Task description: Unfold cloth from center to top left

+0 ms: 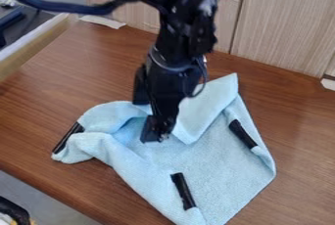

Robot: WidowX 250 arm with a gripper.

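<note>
The light blue cloth [208, 165] lies on the brown table, partly folded and rumpled. Its left part is bunched into ridges, with a black strip at the far left end. A smooth flap is folded over near the top, its pointed end lying near the middle. Two more black strips show, one on the right side and one near the bottom. The black gripper [155, 130] hangs from the top of the view, with its tip over the cloth's upper middle, just left of the flap's point. The cloth directly behind the tip is hidden.
The wooden table [72, 84] extends around the cloth. Light wood-grain panels [281, 23] stand along the back edge. A raised wooden edge [29, 45] runs along the upper left, with dark items beyond it. A black object [13, 210] shows at the bottom left, off the table.
</note>
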